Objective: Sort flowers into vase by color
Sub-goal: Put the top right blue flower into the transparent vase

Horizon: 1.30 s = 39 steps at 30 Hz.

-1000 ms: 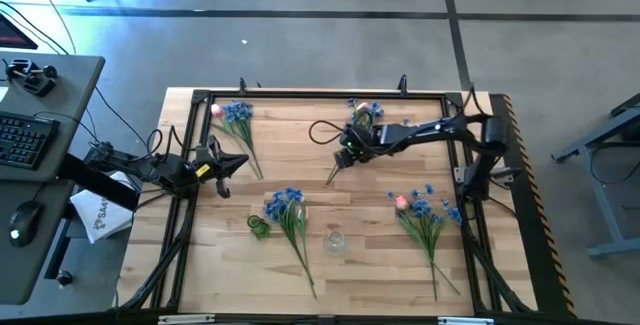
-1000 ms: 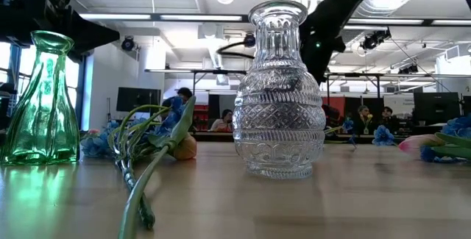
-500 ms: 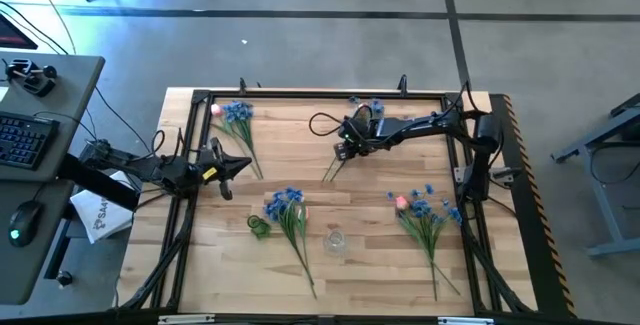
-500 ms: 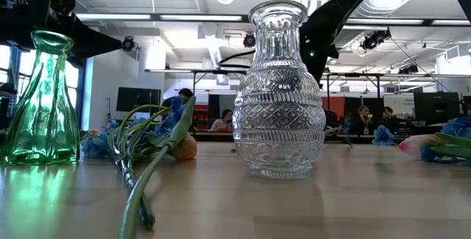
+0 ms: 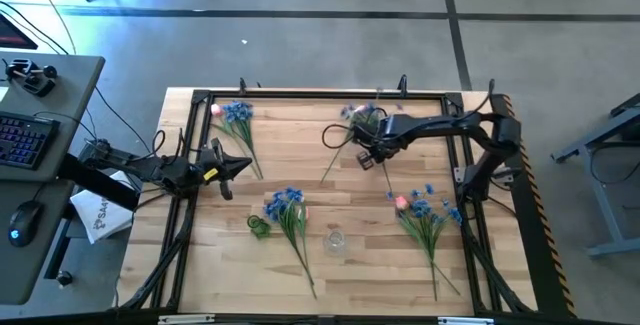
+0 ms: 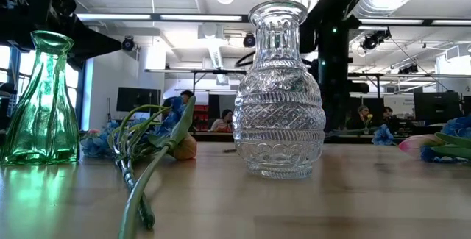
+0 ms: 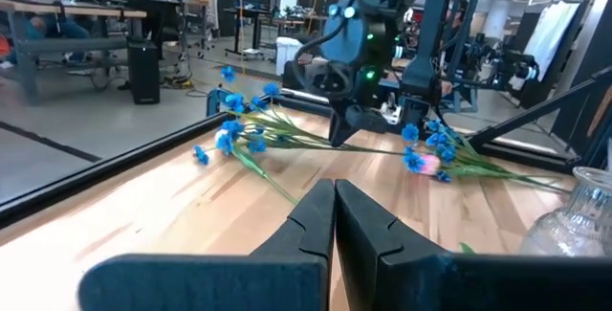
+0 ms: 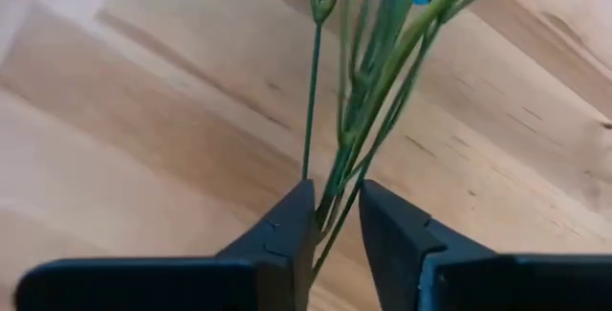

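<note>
A spray of blue flowers (image 5: pixel 360 115) lies at the far middle of the table, its green stems running toward the near left. My right gripper (image 5: pixel 365 157) stands over those stems, pointing steeply down, its fingers parted around them (image 8: pixel 333 196). Three more bunches lie flat: far left (image 5: pixel 237 115), near centre (image 5: pixel 287 207) and right (image 5: pixel 420 207). A green vase (image 5: pixel 259 227) and a clear glass vase (image 5: pixel 335 240) stand upright near the front. My left gripper (image 5: pixel 240 164) waits shut at the table's left side. My right gripper has several thin green stems (image 8: pixel 337 172) of the far-middle spray loosely between its two parted fingers (image 8: pixel 287 225). It comes from above, pointing steeply down, with the fingers across the stems. The blossom end (image 7: pixel 239 131) rests on the table.
A black frame (image 5: pixel 300 95) runs round the tabletop. In the low view the clear vase (image 6: pixel 280 92) stands in front, the green vase (image 6: pixel 43 99) at its left, with a stem (image 6: pixel 147 187) lying between. A desk with a keyboard (image 5: pixel 25 140) stands off the left edge.
My right gripper has gone toward the table's right edge and a little up, tipping to point more steeply down. The far-middle spray's stems have shifted slightly with it. My left arm has kept still.
</note>
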{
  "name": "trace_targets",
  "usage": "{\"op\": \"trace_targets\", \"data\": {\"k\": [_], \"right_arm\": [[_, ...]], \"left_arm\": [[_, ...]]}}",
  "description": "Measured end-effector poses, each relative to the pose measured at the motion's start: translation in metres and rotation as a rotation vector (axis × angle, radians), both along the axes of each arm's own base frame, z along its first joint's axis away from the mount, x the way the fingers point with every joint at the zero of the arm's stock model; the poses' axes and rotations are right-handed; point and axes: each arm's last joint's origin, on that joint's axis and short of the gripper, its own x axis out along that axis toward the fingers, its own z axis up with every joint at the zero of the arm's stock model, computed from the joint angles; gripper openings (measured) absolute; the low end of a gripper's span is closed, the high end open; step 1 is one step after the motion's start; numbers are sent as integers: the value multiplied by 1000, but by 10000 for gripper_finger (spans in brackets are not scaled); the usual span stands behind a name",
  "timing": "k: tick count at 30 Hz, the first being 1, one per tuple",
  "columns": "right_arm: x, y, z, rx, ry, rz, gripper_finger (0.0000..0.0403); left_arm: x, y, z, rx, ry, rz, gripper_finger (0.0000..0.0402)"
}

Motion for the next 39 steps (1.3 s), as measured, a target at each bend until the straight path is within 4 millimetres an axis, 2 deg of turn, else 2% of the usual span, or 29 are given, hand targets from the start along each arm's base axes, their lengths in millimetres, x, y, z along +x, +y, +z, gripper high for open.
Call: {"op": "trace_targets", "data": {"k": [3,9,11,14,16,19,27,30,32,36,39], "right_arm": [[1,1,-1,-8,-7,13,124],[-2,2,-19,-23,-54,3,217],[-3,1,-24,-31,-87,-12,235],[-4,-2,-29,-43,-117,-48,241],[-5,-4,-32,-66,-126,-69,227],[-8,-6,-37,-71,-143,-83,185],[-15,-1,-46,-119,-142,-93,18],[-16,5,-38,-151,-149,-46,14],[-17,10,-22,-195,-201,-2,13],[-22,24,15,-350,-393,78,5],[-35,37,32,-450,-652,148,3]], "left_arm": [[0,0,0,-8,-3,0,1],[0,0,0,-32,-11,1,1],[0,0,0,-33,-12,1,1],[0,0,0,-33,-12,1,1],[0,0,0,-33,-12,1,1],[0,0,0,-32,-12,2,1],[0,0,0,-34,-13,2,1],[0,0,0,-33,-12,2,1],[0,0,0,-33,-12,2,1],[0,0,0,-32,-12,2,1],[0,0,0,-33,-13,2,1]]}}
